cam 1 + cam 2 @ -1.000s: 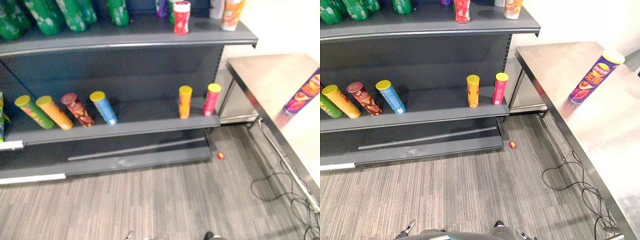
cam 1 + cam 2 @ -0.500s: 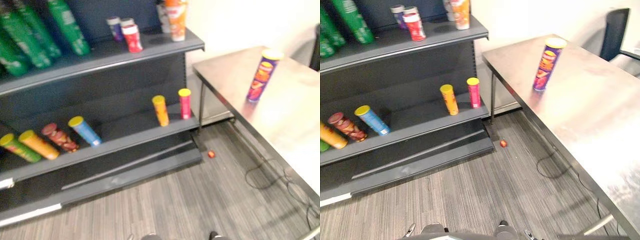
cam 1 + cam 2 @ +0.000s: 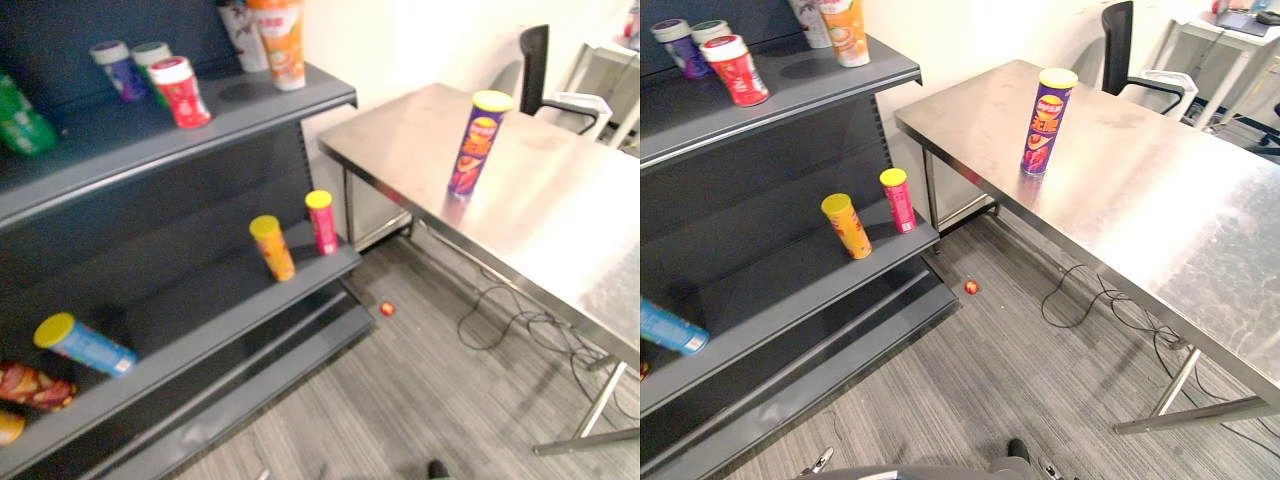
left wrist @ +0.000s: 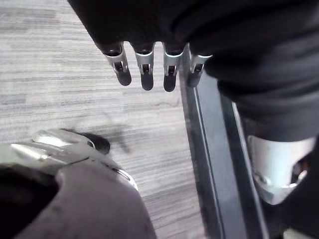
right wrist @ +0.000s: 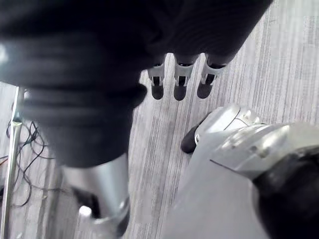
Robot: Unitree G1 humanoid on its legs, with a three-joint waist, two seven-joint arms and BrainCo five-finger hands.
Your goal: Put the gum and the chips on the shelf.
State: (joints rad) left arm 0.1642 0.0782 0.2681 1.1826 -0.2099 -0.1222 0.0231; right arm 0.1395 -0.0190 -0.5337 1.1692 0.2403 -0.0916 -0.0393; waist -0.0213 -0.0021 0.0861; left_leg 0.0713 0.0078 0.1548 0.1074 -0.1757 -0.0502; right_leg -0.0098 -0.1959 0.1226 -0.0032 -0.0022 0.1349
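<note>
Chips are standing in a tall purple can (image 3: 478, 143), upright on the steel table (image 3: 570, 220) in the left eye view, near the table edge that faces the dark shelf (image 3: 200, 125) and well apart from it. On the lower board a yellow-orange can (image 3: 272, 247) and a pink can (image 3: 321, 222) are standing side by side, and a blue can (image 3: 85, 346) is standing further left.

In the right eye view, small jars (image 3: 735, 68) are sitting on the upper board beside an orange tub (image 3: 845, 30). Which thing is the gum I cannot tell. A small red thing (image 3: 971, 287) is lying on the carpet (image 3: 1020, 400) near the shelf's foot, too small to name.

In the left wrist view, the left hand (image 4: 145, 74) is hanging over the carpet, fingers straight and loose, carrying nothing.

In the right wrist view, the right hand (image 5: 179, 84) is doing the same, fingers relaxed and empty.

Judging from this, the robot is only facing the table and nothing is picked up yet. The next move is calling for a step toward the table and a reach, probably with the right hand, to wrap the can low on its body so it is not tipping over.
</note>
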